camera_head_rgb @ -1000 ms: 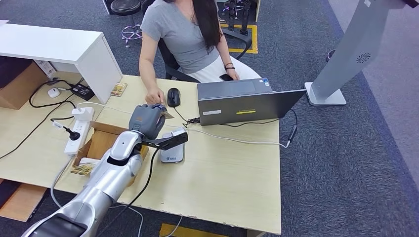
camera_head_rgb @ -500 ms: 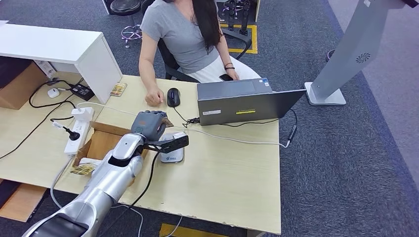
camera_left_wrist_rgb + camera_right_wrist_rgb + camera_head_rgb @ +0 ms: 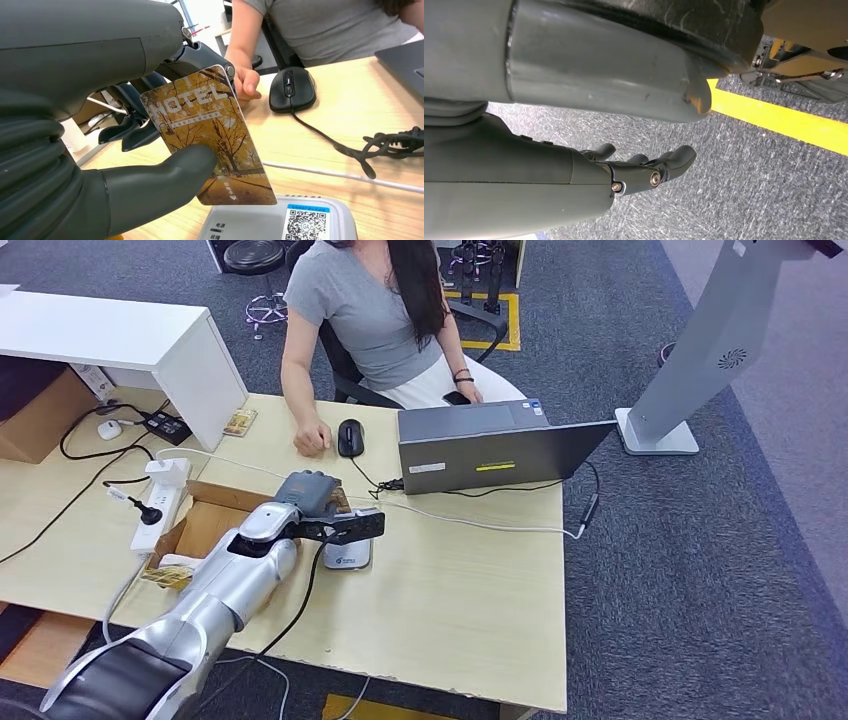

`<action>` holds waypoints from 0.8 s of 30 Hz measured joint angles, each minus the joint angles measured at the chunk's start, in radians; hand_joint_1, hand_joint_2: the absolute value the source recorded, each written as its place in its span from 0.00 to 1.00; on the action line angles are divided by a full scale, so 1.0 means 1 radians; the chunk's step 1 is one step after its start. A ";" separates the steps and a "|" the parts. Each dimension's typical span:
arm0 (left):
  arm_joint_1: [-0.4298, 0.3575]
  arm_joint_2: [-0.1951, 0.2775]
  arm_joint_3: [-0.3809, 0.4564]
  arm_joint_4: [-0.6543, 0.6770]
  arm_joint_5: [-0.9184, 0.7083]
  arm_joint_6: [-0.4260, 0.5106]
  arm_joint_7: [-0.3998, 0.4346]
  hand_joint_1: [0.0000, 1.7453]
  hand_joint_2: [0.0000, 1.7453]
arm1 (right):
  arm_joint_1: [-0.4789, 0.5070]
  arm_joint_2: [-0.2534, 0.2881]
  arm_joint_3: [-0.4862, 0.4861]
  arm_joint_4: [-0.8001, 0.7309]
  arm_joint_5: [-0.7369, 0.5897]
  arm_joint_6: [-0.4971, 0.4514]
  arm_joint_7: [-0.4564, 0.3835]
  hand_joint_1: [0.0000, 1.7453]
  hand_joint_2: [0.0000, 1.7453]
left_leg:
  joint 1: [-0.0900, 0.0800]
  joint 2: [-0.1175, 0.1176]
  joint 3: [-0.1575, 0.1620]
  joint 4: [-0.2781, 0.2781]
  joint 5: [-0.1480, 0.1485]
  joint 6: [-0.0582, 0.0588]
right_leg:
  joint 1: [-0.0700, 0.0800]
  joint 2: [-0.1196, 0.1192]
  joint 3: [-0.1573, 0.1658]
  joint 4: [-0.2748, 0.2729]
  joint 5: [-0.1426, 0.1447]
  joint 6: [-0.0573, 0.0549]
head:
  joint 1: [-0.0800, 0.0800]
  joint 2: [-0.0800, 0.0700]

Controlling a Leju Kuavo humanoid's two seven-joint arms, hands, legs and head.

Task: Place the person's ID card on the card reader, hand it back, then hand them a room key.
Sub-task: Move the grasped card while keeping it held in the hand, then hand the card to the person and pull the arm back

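My left hand (image 3: 305, 495) pinches a card (image 3: 210, 132) printed "HOTEL" over autumn trees between its thumb (image 3: 165, 170) and a finger. The card stands tilted, its lower edge just above the white-and-grey card reader (image 3: 347, 552), whose QR-code label (image 3: 305, 224) shows in the left wrist view. Whether card and reader touch I cannot tell. The person's hand (image 3: 313, 437) rests on the desk beside a black mouse (image 3: 351, 436), beyond my hand. My right hand (image 3: 644, 165) hangs over grey carpet, fingers loosely apart, holding nothing.
An open cardboard box (image 3: 205, 525) with similar cards (image 3: 165, 578) at its near end sits left of the reader. A laptop (image 3: 490, 445) and cables (image 3: 470, 523) lie to the right. A power strip (image 3: 160, 502) and a white shelf (image 3: 120, 340) stand at the left.
My left hand has drawn back from the person's hand and lowered, bringing the card down over the card reader. The person's hand stays by the mouse.
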 joint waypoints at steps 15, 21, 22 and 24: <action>-0.033 -0.006 -0.015 0.067 0.022 0.154 0.007 1.00 1.00 | 0.001 0.002 0.000 0.000 -0.003 0.000 -0.004 0.00 0.00 | 0.001 -0.001 -0.004 0.000 0.007 -0.004 | 0.000 -0.001 -0.005 0.003 0.004 -0.004 | 0.000 0.000; -0.033 -0.006 -0.015 0.067 0.022 0.156 0.007 1.00 1.00 | 0.001 0.002 0.000 0.000 -0.003 0.000 -0.005 0.00 0.00 | 0.001 -0.001 -0.005 0.000 0.007 -0.003 | 0.000 -0.001 -0.006 0.003 0.004 -0.004 | 0.000 0.000; -0.033 -0.006 -0.015 0.067 0.022 0.156 0.007 1.00 1.00 | 0.001 0.002 0.000 0.000 -0.003 0.000 -0.005 0.00 0.00 | 0.001 -0.001 -0.005 0.000 0.007 -0.003 | 0.000 -0.001 -0.007 0.003 0.004 -0.004 | 0.000 0.000; -0.033 -0.006 -0.015 0.067 0.022 0.156 0.007 1.00 1.00 | 0.001 0.002 0.000 0.000 -0.003 0.000 -0.005 0.00 0.00 | 0.001 -0.001 -0.005 0.000 0.007 -0.003 | 0.000 -0.001 -0.007 0.003 0.004 -0.004 | 0.000 0.000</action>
